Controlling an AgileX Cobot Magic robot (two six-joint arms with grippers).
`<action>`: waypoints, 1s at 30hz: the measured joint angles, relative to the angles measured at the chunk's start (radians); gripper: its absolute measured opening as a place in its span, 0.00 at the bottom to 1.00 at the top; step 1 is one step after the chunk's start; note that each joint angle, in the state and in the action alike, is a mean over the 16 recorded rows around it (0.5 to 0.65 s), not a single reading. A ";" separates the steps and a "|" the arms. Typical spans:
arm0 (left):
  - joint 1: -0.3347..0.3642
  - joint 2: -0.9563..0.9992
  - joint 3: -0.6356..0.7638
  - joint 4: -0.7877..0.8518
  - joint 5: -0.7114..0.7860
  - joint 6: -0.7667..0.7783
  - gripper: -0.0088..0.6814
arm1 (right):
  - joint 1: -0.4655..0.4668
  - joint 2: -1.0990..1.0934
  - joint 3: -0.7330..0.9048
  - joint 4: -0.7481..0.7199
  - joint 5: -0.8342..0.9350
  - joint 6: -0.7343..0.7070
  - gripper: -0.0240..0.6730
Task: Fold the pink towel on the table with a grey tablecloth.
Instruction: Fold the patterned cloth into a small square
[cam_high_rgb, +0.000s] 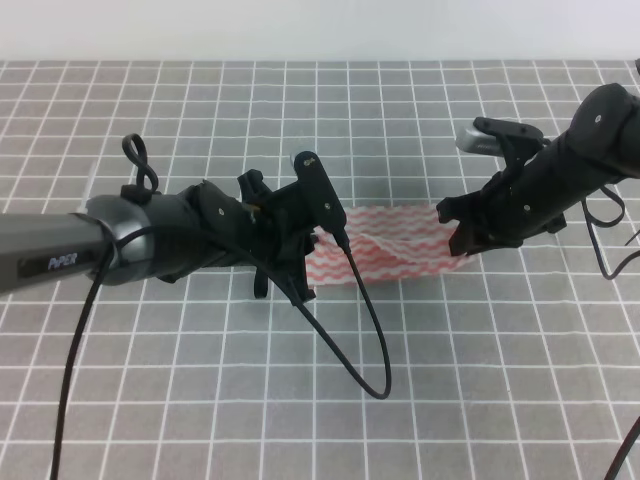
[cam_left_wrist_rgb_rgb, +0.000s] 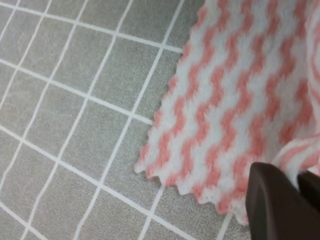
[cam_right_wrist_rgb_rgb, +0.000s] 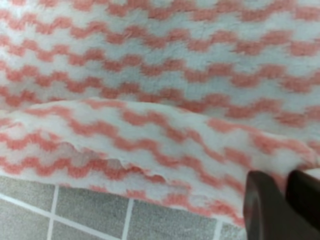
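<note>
While both arms are positioned over the middle of the work area, the largest item in view is the bench (cam_high_rgb: 420, 400), a wide flat surface covered by a grey cloth crossed with thin white lines that form a grid of rectangles.

Two black arms are seen above it in the exterior high view. The left arm (cam_high_rgb: 150, 240) enters from the left edge, with a grey segment near that edge and a black cable (cam_high_rgb: 350, 330) looped below it. The right arm (cam_high_rgb: 580, 150) enters from the upper right.

The thin pink-and-white towel with wavy stripes and zigzag-cut edges (cam_high_rgb: 400, 250) is located near the centre of the bench, stretched between the two arms. Its near edge is raised and turned over the rest of the cloth, as shown in the right wrist view, where a lifted fold (cam_right_wrist_rgb_rgb: 150, 135) lies across the flat striped layer behind it. In the left wrist view, a zigzag corner (cam_left_wrist_rgb_rgb: 160, 165) rests flat on the grey cloth.

The left end effector (cam_high_rgb: 318, 245) is closed on the towel's left end; in the left wrist view its dark fingers (cam_left_wrist_rgb_rgb: 272, 200) are pressed close together with cloth pinched between them. The right end effector (cam_high_rgb: 462, 242) is closed on the towel's right end; its dark fingers (cam_right_wrist_rgb_rgb: 265, 205) are likewise seen nearly together at the edge of the raised fold.
</note>
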 joint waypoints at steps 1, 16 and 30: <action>0.000 0.000 0.000 0.000 0.000 0.000 0.01 | 0.000 0.001 -0.001 0.000 -0.001 0.000 0.10; 0.000 0.001 0.000 0.000 0.000 0.000 0.01 | 0.000 0.001 -0.071 -0.022 0.044 -0.002 0.02; 0.000 -0.001 0.000 0.000 0.000 0.000 0.01 | 0.000 0.000 -0.103 -0.077 0.120 -0.003 0.02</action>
